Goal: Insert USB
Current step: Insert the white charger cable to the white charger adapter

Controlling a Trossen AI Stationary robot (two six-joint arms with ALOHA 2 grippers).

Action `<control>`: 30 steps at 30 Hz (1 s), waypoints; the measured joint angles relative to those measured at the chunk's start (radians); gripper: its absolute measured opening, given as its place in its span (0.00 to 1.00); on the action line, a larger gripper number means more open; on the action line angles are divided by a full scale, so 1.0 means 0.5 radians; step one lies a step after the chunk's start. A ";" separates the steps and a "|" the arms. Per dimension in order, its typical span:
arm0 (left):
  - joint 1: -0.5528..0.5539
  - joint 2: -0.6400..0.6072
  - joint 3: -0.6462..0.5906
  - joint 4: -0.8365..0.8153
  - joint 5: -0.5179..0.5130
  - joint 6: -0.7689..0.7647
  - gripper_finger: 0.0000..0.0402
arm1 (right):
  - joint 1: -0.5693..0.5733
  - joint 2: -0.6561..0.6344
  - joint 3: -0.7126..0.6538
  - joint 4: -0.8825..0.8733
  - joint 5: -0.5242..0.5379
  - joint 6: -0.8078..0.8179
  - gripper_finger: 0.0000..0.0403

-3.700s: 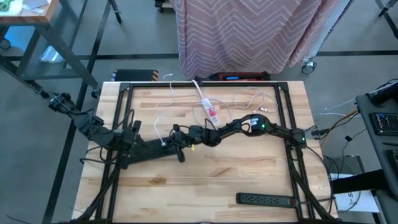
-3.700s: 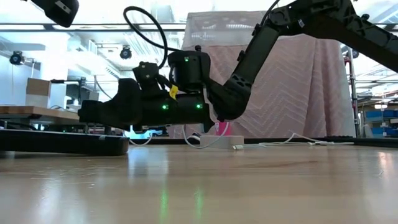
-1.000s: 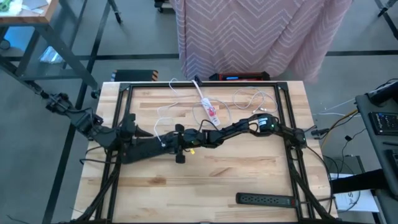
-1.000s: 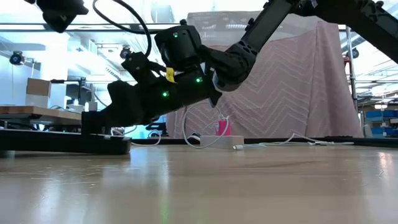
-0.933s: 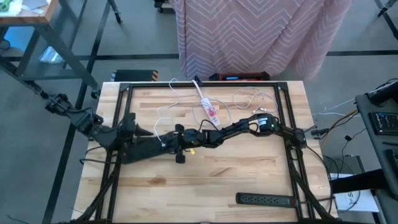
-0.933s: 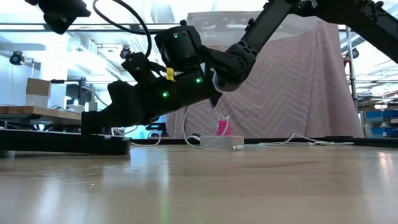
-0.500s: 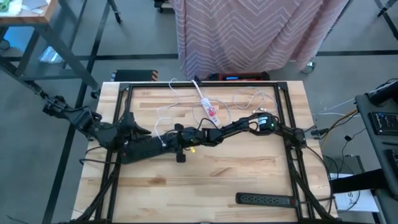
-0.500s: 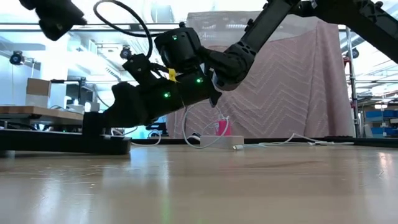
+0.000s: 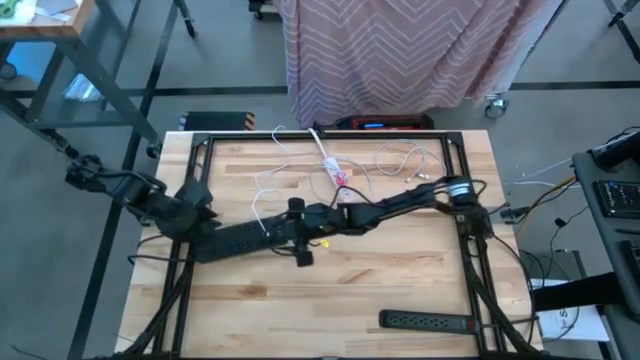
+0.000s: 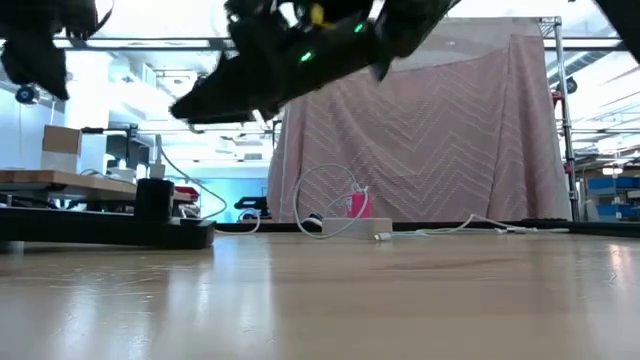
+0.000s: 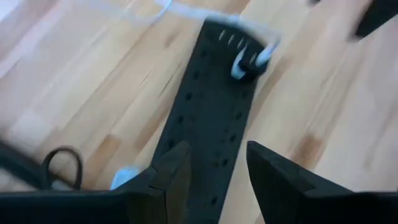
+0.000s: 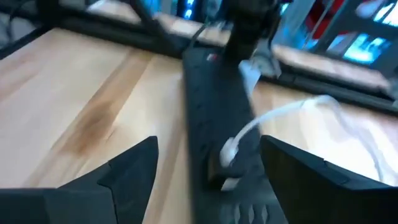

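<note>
Hovering open above power strip [image 11: 211, 118], white plug [image 12: 229, 151] seated: both tools.

Two dark robot arms: the left arm [image 9: 200, 235] and the right arm [image 9: 410, 205]. Two black power strips: the mid-table black strip [image 11: 211, 124] under the arms, and the front black strip [image 9: 425, 321] near the table's front right corner. One white power strip [image 9: 330, 165] with one pink plug [image 10: 357, 205]. One white plug [image 11: 249, 59] sits in the mid-table black strip. The white cables [image 9: 400, 158] are tangled, number unclear. One pink chevron cloth [image 9: 400, 50]
</note>
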 joint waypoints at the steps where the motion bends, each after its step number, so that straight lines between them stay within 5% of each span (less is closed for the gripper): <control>1: 0.026 0.027 0.000 -0.021 0.025 0.000 0.36 | 0.017 -0.055 -0.028 -0.061 0.000 0.006 0.66; 7: 0.225 0.237 0.000 -0.094 0.266 0.094 0.32 | 0.144 -0.361 -0.240 -0.130 0.154 0.228 0.60; 15: 0.764 0.545 0.013 -0.155 0.701 0.432 0.17 | 0.331 -0.360 -0.598 0.220 0.199 0.517 0.50; 22: 1.370 0.903 -0.004 -0.242 0.848 0.852 0.01 | 0.440 -0.345 -0.787 0.473 0.368 0.536 0.43; 30: 1.509 1.363 -0.019 -0.493 0.805 1.080 0.00 | 0.475 -0.262 -0.789 0.579 0.504 0.501 0.33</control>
